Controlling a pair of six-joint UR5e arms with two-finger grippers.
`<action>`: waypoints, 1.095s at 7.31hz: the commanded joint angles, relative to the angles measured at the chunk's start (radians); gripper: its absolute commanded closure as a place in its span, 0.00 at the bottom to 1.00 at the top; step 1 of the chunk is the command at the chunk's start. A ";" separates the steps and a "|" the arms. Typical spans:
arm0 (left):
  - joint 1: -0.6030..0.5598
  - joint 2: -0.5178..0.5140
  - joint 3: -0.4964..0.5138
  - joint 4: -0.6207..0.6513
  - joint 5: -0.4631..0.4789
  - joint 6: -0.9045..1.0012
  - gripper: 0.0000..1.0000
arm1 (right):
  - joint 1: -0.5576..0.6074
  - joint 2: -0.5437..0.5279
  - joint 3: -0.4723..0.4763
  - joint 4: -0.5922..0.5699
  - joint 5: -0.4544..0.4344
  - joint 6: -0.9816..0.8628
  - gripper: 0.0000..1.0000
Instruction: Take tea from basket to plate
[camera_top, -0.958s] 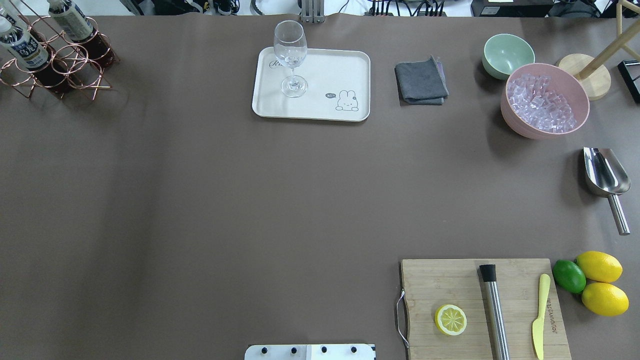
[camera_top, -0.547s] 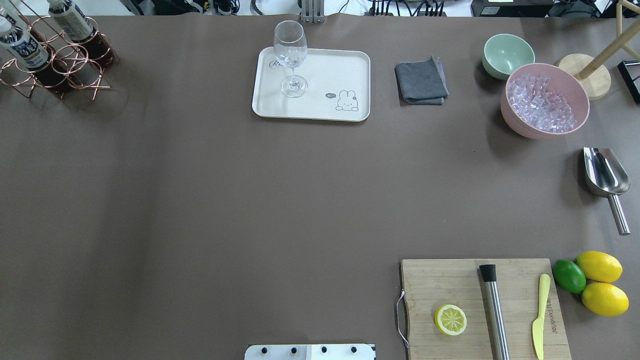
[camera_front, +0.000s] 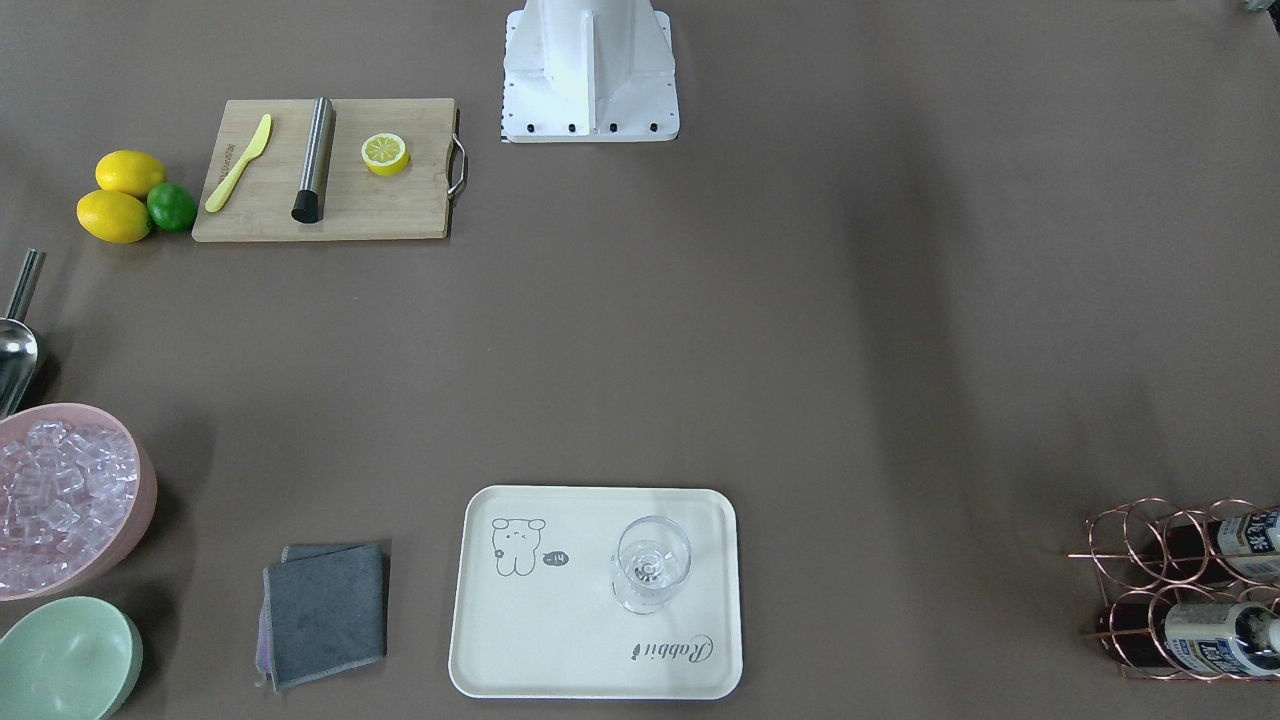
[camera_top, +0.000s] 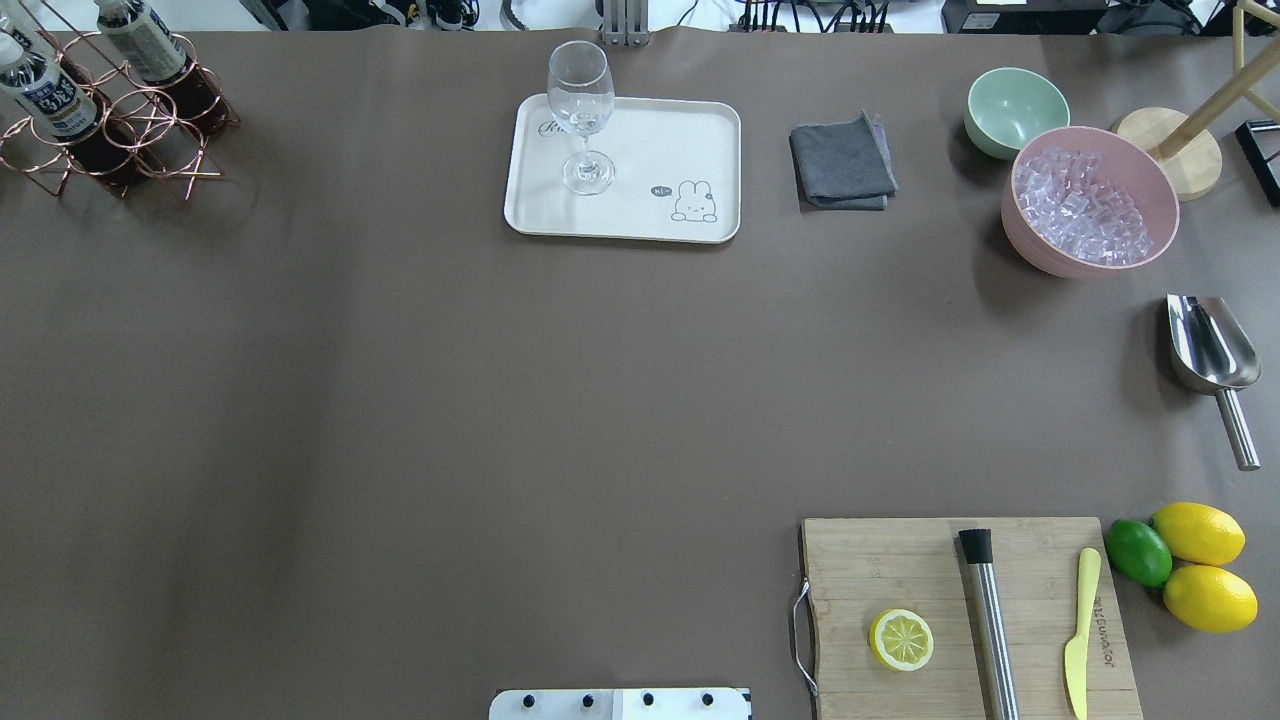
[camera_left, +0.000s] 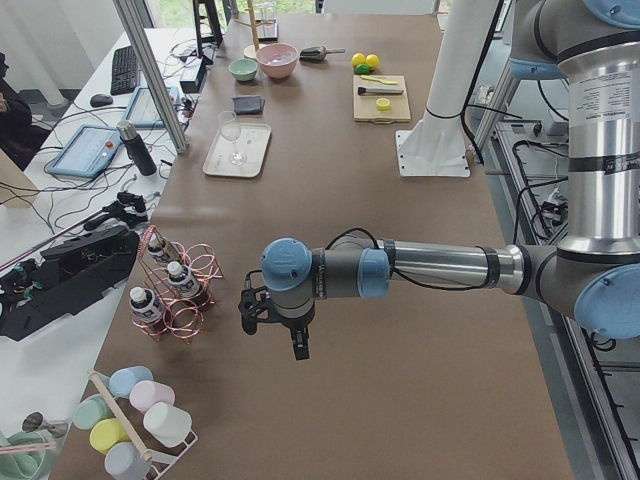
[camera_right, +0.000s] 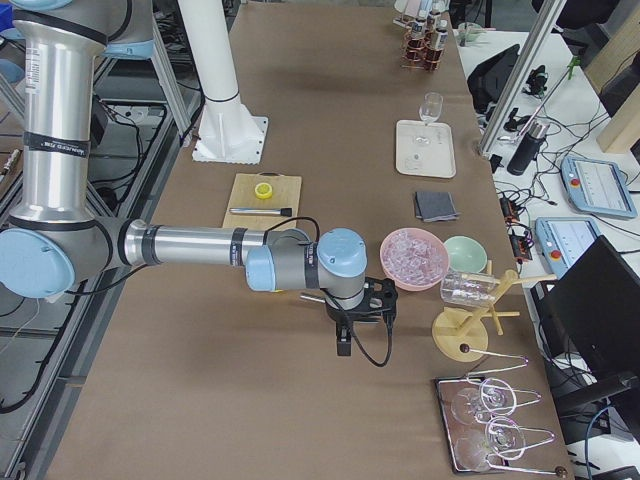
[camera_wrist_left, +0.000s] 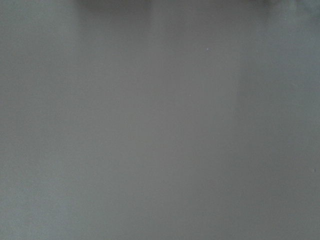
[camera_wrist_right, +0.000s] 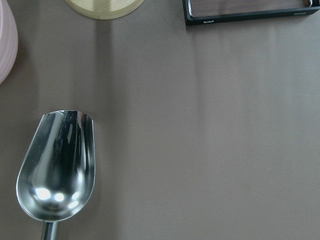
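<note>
The small clear plastic tea bottle (camera_left: 178, 282) stands up in the copper wire basket (camera_left: 192, 318), just past the left gripper (camera_left: 275, 325), the nearer one. It is not clenched.

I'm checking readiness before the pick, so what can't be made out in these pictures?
- Left gripper: shown only in the exterior left view, but it is open.
- Right gripper: only in the exterior right view; also open.
- Tea in the basket: cut by the frame edge overhead and in front; label print too small.
- Left wrist view: only bare table.
</note>
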 joint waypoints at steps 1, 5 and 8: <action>0.001 -0.105 0.039 -0.013 -0.002 -0.465 0.02 | -0.003 0.001 0.061 -0.002 0.009 0.004 0.00; 0.007 -0.380 0.238 -0.129 0.002 -0.992 0.02 | -0.050 0.049 0.118 0.000 0.166 0.006 0.00; 0.059 -0.490 0.435 -0.471 0.067 -1.425 0.02 | -0.168 0.180 0.183 0.003 0.179 0.006 0.00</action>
